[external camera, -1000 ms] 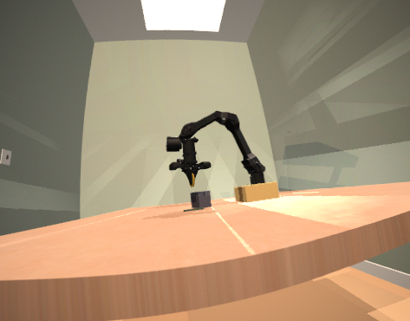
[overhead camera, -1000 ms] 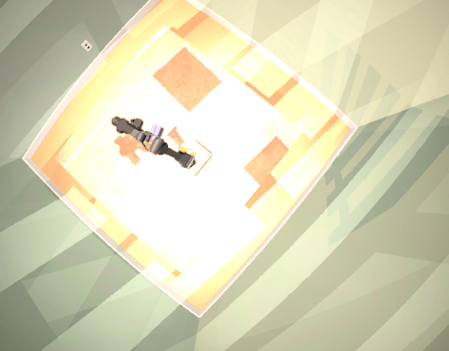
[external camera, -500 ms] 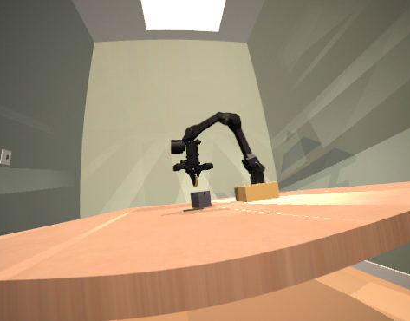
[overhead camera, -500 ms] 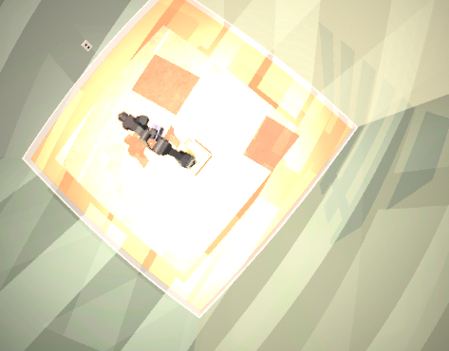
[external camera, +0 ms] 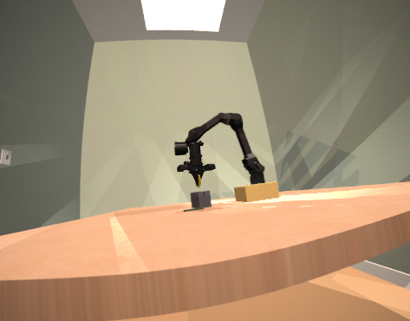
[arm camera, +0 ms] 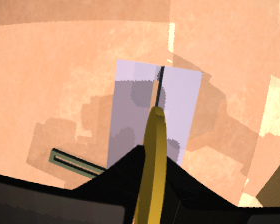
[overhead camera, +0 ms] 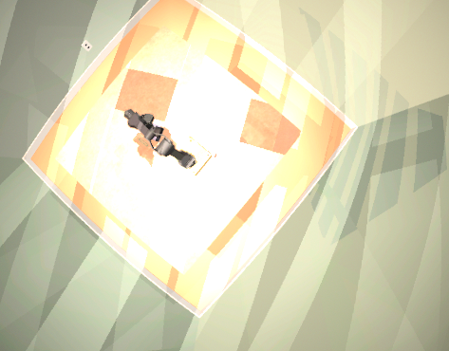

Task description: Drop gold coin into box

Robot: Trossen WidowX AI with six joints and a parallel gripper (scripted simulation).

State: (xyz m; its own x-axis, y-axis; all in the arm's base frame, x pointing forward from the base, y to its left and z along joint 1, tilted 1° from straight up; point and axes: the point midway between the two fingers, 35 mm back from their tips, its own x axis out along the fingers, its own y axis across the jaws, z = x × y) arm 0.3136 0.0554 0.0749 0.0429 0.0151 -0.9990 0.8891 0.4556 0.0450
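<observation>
The gold coin (external camera: 198, 180) (arm camera: 158, 132) is upright, edge down, between the closed fingers of my gripper (external camera: 198, 177) (arm camera: 145, 153). The grey box (external camera: 200, 199) (arm camera: 185, 102) stands below; in the exterior view a small gap shows between coin and lid. In the wrist view the dark slot (arm camera: 161, 80) runs up the lid from the coin's far end, nearly in line with it and tilted slightly to the right. The coin hides the slot's nearer part. The green holder (arm camera: 52, 157) lies empty left of the box, partly hidden by the gripper. The arm hides most of the box in the top view.
A yellow-tan block (external camera: 257, 192) stands by the arm's base, right of the box in the exterior view. The wooden table (external camera: 269, 234) has bright light patches and shadows. The top view is overexposed around the arm (overhead camera: 165, 146).
</observation>
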